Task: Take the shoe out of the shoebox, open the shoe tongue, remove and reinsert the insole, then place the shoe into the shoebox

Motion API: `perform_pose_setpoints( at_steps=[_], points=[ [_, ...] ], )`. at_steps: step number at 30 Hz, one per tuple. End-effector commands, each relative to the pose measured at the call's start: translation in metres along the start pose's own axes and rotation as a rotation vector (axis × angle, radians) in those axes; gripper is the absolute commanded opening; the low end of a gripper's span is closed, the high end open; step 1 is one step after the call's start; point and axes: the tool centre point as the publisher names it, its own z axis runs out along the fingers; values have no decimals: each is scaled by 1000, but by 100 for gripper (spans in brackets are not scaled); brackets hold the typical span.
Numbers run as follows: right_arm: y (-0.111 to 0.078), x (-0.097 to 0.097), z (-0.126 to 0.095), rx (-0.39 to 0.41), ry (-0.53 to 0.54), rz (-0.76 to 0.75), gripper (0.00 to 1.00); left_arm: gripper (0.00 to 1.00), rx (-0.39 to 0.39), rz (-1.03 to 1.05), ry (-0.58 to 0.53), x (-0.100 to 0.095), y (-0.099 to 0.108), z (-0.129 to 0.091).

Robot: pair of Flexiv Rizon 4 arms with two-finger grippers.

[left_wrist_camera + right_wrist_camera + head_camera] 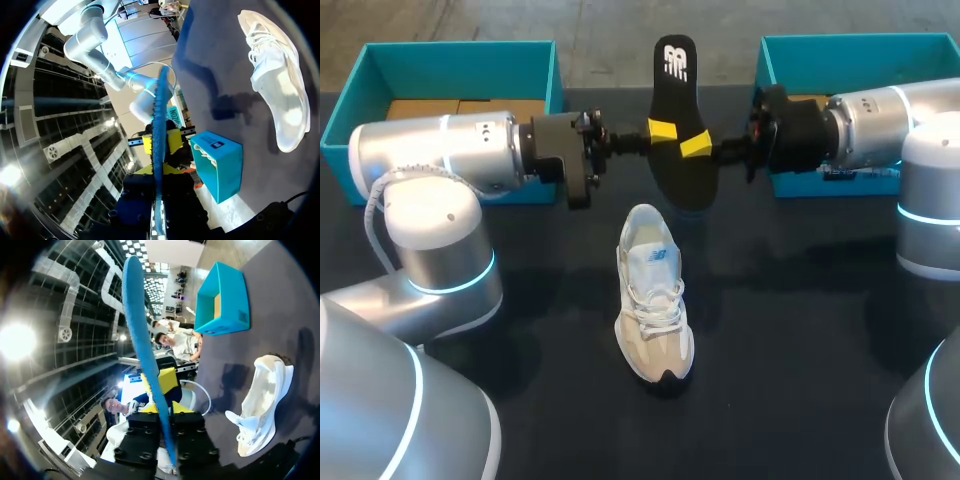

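Left tool [663,130] clamped on black flat insole [676,85], right tool [696,145] clamped on it from opposite side; insole held above dark table [800,330], white lace-up sneaker [653,300] set upright beneath.

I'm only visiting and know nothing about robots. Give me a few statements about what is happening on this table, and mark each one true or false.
1. The left arm and right arm both have their jaws closed on the black insole, one from each side. True.
2. The shoe sits inside a shoebox. False: it stands on the dark table, outside both boxes.
3. Two teal boxes stand at the table's far side, the left shoebox and the right shoebox. True.
4. The insole is tucked inside the shoe. False: it is out of the shoe, held up in the air beyond it.
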Motion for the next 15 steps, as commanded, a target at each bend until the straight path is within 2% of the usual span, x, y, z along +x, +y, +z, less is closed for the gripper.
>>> perform_pose_setpoints(
  at_steps=[1, 3, 4, 11, 15],
  points=[
    [-1, 0, 1, -6, -2, -6, 0, 35, 1, 0, 8, -1, -1, 3],
    [-1, 1, 1, -7, -5, -8, 0, 91, 0, 1, 11, -1, -1, 1],
    [-1, 1, 1, -7, -5, -9, 0, 99, 0, 1, 12, -1, -1, 1],
    [0, 1, 1, -9, -16, -14, 0, 100, 2, 9, 27, 3, 2, -7],
    [0, 0, 0, -15, -27, -23, 0, 100, 30, 32, 37, 6, 3, -15]
  ],
)
